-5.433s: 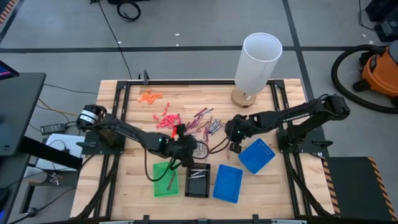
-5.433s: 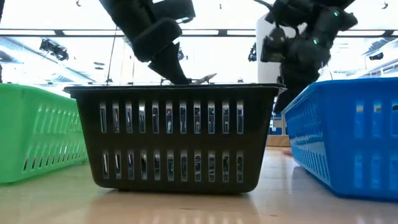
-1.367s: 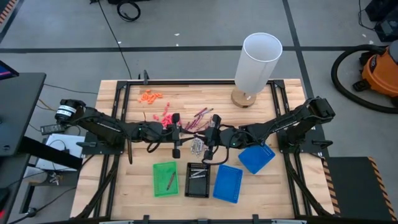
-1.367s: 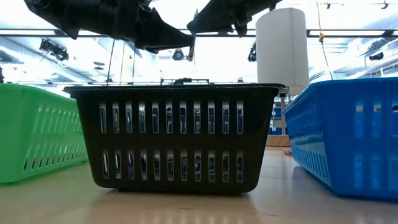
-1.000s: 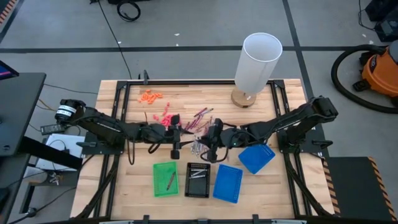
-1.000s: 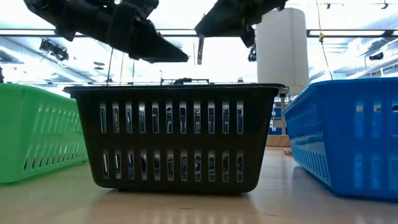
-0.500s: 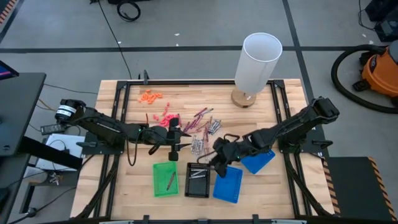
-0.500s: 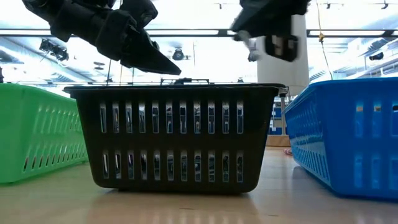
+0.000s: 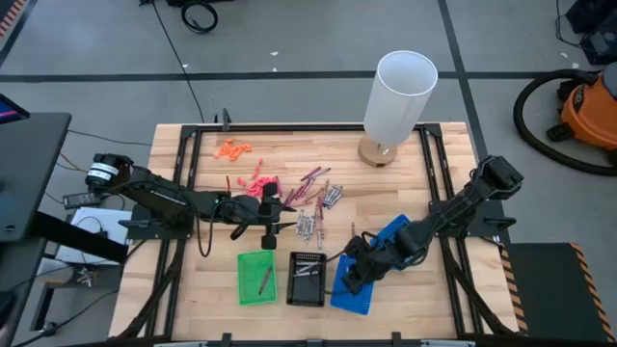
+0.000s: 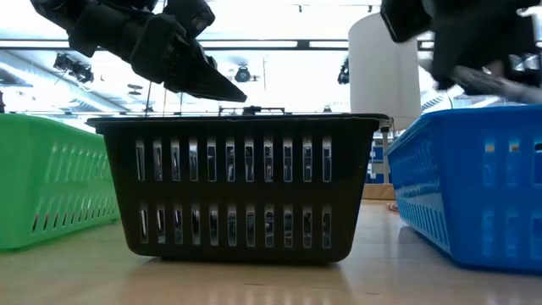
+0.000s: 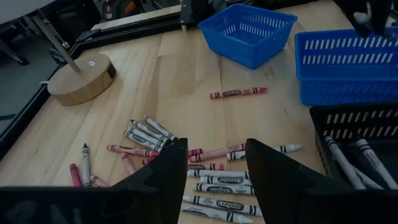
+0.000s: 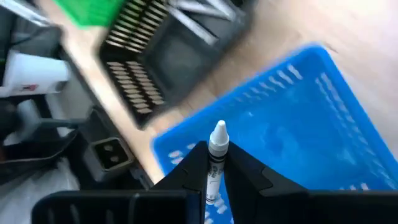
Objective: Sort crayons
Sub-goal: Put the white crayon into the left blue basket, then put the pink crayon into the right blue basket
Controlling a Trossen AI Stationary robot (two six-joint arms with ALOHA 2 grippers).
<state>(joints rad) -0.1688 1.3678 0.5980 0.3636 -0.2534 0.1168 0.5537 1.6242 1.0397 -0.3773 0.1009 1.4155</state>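
Loose maroon and silvery grey crayons (image 9: 310,204) lie in a pile mid-table, also under my left gripper in its wrist view (image 11: 186,162). My left gripper (image 9: 278,218) hovers open well above the pile, without touching the crayons. My right gripper (image 9: 347,278) hangs over the near blue tray (image 9: 359,294), shut on a silvery grey crayon (image 12: 217,146). The black tray (image 9: 307,279) holds several grey crayons (image 11: 348,162). The green tray (image 9: 256,278) holds one crayon. My right gripper pinches the grey crayon's labelled shaft (image 12: 214,167) between its two fingers. The crayon lies along the fingers and its pointed tip (image 12: 219,129) sticks out past them. The fingers slant downward. The crayon is lifted clear, above the blue tray's floor (image 12: 292,143).
A second blue tray (image 9: 400,239) sits tilted to the right. One maroon crayon (image 11: 239,93) lies alone on the wood. Pink bits (image 9: 258,183) and orange bits (image 9: 232,148) lie far left. A tall white cylinder on a wooden base (image 9: 397,92) stands at the far edge.
My right gripper has carried the grey crayon from beside the pile toward the table's near side, rolling and tipping downward, and now hangs over the near blue tray. My left gripper has opened over the pile.
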